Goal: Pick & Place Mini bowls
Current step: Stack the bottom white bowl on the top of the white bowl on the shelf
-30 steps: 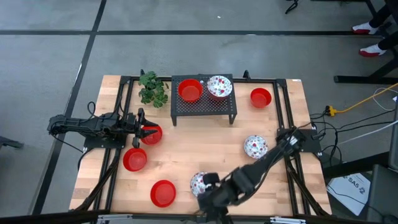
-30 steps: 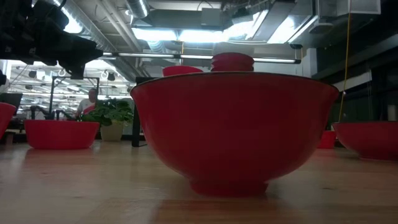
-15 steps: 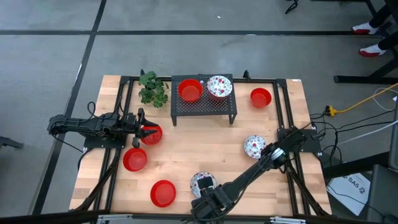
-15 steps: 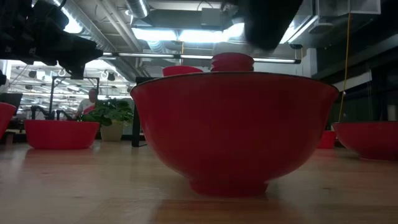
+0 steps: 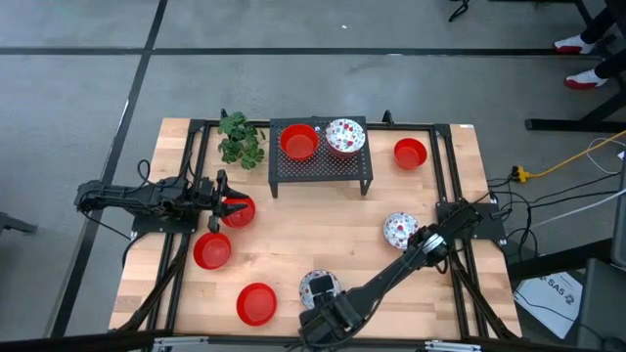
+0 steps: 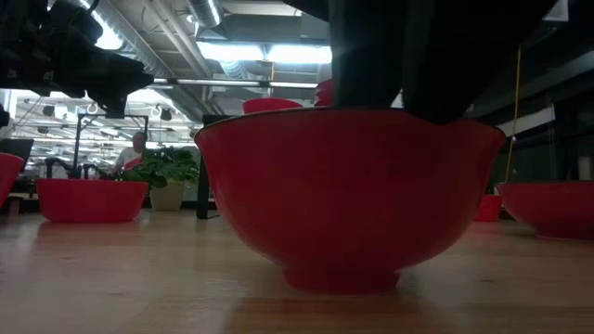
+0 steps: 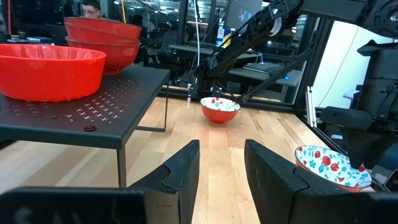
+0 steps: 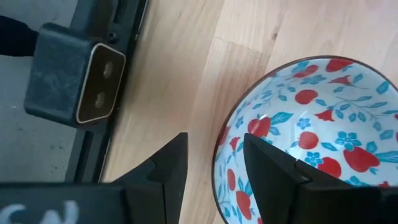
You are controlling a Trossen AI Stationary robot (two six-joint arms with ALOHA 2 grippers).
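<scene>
My right gripper [image 8: 214, 177] is open at the table's near edge, over a white speckled bowl [image 5: 319, 287]. It straddles the bowl's rim [image 8: 219, 149], one finger over the floral inside and one outside. My left gripper [image 7: 221, 180] is open at the table's left, by a red bowl [image 5: 240, 210], and nothing shows between its fingers. A red bowl [image 5: 299, 143] and a speckled bowl [image 5: 344, 136] sit on the black rack [image 5: 321, 168]. More bowls stand on the wood: red ones [image 5: 211, 251], [image 5: 256, 304], [image 5: 411, 153] and a speckled one [image 5: 401, 230]. My right gripper comes from above with one finger [image 8: 273, 171] inside the speckled bowl and the other [image 8: 168, 168] outside its rim. I cannot tell whether either finger touches the rim. The bowl stands on the table.
A green plant [image 5: 240, 138] stands at the far left beside the rack. A black frame runs along the table's edges [image 8: 68, 68]. In the low view a big red bowl [image 6: 348, 186] fills the foreground, with my right gripper over its rim. Bare wood lies mid-table [image 5: 313, 230].
My right gripper has come down over the speckled bowl at the table's near edge; in the low view its dark arm has dropped in over the big red bowl. The bowl has stayed in place.
</scene>
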